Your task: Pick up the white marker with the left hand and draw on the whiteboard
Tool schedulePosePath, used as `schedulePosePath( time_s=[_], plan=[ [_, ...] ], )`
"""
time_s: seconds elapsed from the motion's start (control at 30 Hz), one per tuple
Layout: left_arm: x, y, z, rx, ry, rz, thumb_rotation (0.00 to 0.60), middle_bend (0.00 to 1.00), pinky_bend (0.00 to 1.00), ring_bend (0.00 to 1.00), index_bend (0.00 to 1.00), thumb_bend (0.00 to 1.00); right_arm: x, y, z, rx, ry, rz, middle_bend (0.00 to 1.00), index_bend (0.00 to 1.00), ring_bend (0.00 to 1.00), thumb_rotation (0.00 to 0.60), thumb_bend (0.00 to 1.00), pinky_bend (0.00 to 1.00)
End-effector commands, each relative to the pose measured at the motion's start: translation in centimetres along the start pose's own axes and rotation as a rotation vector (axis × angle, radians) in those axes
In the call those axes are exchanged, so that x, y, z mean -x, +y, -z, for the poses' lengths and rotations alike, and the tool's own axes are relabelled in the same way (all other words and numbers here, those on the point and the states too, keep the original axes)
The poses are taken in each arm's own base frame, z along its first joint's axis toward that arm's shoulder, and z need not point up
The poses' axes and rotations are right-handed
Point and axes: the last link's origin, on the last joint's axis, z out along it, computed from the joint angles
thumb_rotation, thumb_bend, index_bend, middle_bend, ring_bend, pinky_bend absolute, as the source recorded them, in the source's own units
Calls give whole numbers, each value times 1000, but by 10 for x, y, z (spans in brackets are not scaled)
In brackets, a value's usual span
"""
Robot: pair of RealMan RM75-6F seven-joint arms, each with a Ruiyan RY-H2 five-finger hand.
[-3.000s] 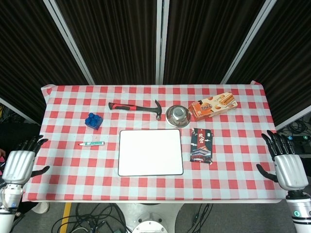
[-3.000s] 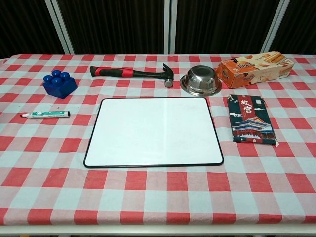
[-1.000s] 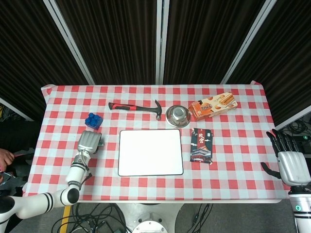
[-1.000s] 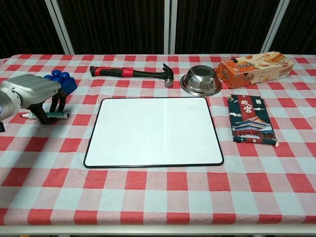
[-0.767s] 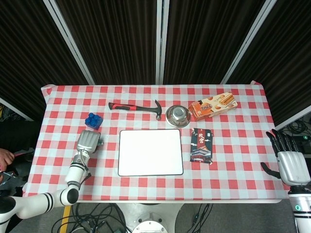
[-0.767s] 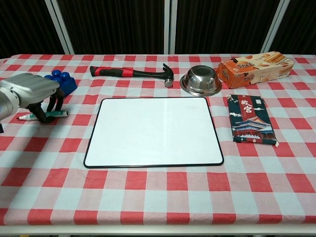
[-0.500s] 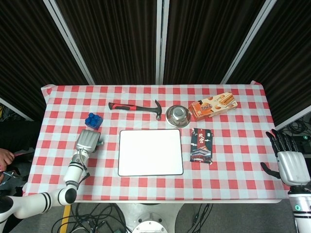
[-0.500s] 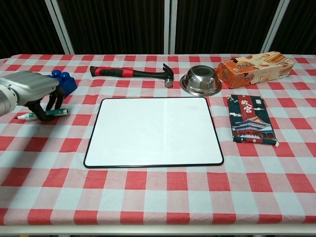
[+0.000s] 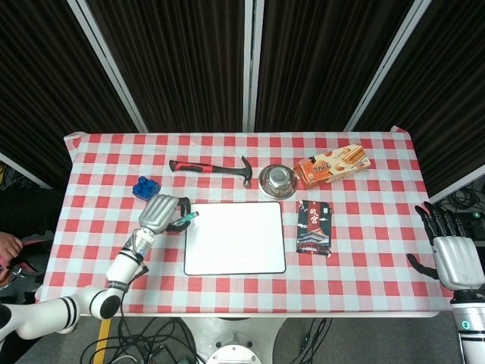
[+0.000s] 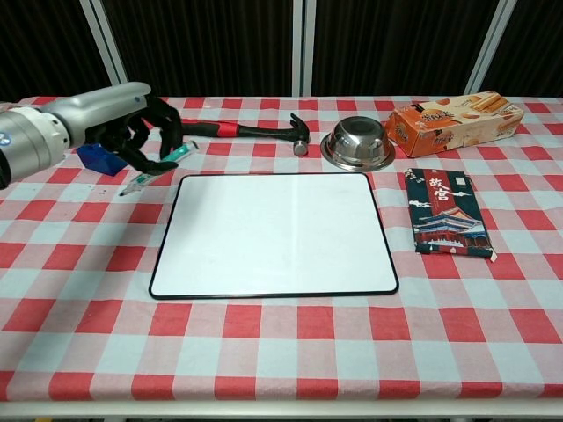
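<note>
Head view: left hand (image 9: 161, 211) grips white marker (image 9: 186, 220), now lifted off cloth and carried right from pickup spot near blue block (image 9: 145, 186); marker end over left edge of whiteboard (image 9: 235, 237). Right hand (image 9: 453, 262) idle at table's right edge, fingers spread, holding nothing.

Chest view: marker (image 10: 161, 167) tilted, above checked tablecloth (image 10: 281, 352), just left of board (image 10: 274, 234). Pickup looks done; drawing not started.

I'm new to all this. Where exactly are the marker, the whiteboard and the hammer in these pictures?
white marker (image 10: 161, 165), chest view: its barrel, just below the left hand's fingers.
whiteboard (image 10: 274, 233), chest view: the middle of its blank white surface.
hammer (image 9: 206, 167), head view: the red and black handle.
</note>
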Motion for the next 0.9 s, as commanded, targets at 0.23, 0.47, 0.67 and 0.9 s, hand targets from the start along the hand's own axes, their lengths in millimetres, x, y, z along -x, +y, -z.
schedulePosePath(
  time_s=[0.23, 0.47, 0.67, 0.9],
  plan=[
    [21, 31, -49, 227, -72, 106, 600, 586, 987, 761, 578, 460, -1, 1, 1, 12, -8, 0, 15, 0, 0, 600, 150, 0],
    [32, 38, -72, 230, -98, 130, 600, 575, 971, 742, 566, 465, -1, 2, 2, 16, -8, -8, 14, 0, 0, 600, 150, 0],
    [39, 41, -82, 213, -98, 203, 600, 575, 969, 742, 565, 465, -1, 2, 1, 17, -14, -5, 14, 0, 0, 600, 150, 0],
    [47, 42, -90, 195, -99, 207, 600, 574, 966, 740, 564, 466, -2, 3, 1, 24, -16, -2, 14, 0, 0, 600, 150, 0]
  ],
)
